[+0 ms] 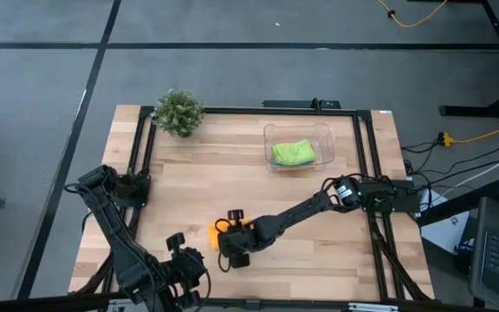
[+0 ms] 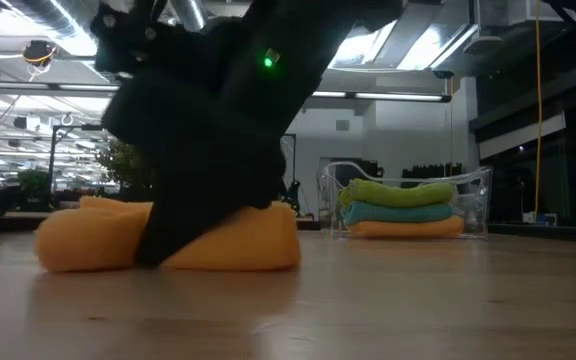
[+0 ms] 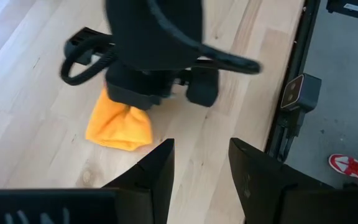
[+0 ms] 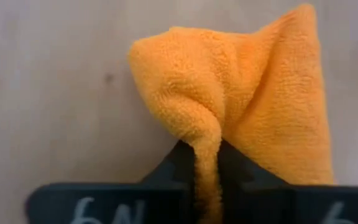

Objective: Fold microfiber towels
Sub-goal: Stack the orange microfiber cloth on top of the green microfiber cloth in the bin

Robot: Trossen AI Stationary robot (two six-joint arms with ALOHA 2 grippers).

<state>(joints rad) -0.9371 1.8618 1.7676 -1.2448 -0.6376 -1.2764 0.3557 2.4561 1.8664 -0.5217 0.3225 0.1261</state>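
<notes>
Both of my arms reach over the desk (image 1: pixel 232 165) when seen from straight above. My left fingers (image 1: pixel 183 251) hang near the front edge, toward the front left corner, parted and holding nothing. My right arm stretches in from the right edge, and my right fingers (image 1: pixel 230 236) are down on an orange towel (image 1: pixel 216 230) near the middle of the front edge. Toward the back right of the desk stands a clear tub (image 1: pixel 299 147) with a green towel (image 1: pixel 292 153) on top inside it. A small potted plant (image 1: pixel 179 113) sits near the back left corner.

From desk height, my right arm fills the middle of the picture and comes down onto the orange towel (image 2: pixel 238 238), which lies bunched on the wood. Behind it, the tub (image 2: pixel 405 200) holds three folded towels in a stack: the green one (image 2: pixel 398 192) on top, a blue towel (image 2: pixel 400 211) beneath it and a second orange towel (image 2: pixel 408 228) at the bottom.

From my left wrist, my own two fingers (image 3: pixel 201 168) stand apart with bare desk between them. Farther off, my right arm presses on the orange towel (image 3: pixel 118 127).

From my right wrist, my fingers (image 4: pixel 207 171) are pinched tight on a raised fold of the orange towel (image 4: pixel 253 106).
</notes>
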